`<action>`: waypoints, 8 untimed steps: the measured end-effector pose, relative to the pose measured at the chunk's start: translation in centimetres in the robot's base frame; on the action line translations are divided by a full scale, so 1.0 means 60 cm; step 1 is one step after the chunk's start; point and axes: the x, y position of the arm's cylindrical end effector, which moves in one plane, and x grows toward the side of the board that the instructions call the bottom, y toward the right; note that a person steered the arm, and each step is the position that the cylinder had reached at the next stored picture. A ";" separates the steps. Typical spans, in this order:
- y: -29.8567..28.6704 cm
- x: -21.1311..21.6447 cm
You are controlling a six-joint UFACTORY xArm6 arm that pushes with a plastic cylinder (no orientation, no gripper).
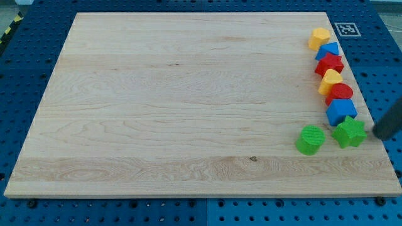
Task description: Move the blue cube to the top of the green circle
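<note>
The blue cube (341, 111) sits near the board's right edge, at the lower end of a column of blocks. The green circle (310, 139) lies below it and to its left, a small gap apart. A green star (349, 132) sits directly below the blue cube, touching or nearly touching it, to the right of the green circle. My tip (380, 132) is at the view's right edge, just right of the green star and below-right of the blue cube, touching neither.
Above the blue cube runs a close column: a red circle (340, 93), a yellow block (330, 80), a red star (329, 64), a second blue block (327, 50) and a yellow block (319, 37). The wooden board (188, 100) lies on a blue perforated table.
</note>
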 end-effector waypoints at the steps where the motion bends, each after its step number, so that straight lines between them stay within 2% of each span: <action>1: -0.035 0.000; 4: -0.056 0.017; 5: -0.027 0.017; 6: 0.041 0.004; 7: 0.056 -0.028; 8: 0.015 -0.067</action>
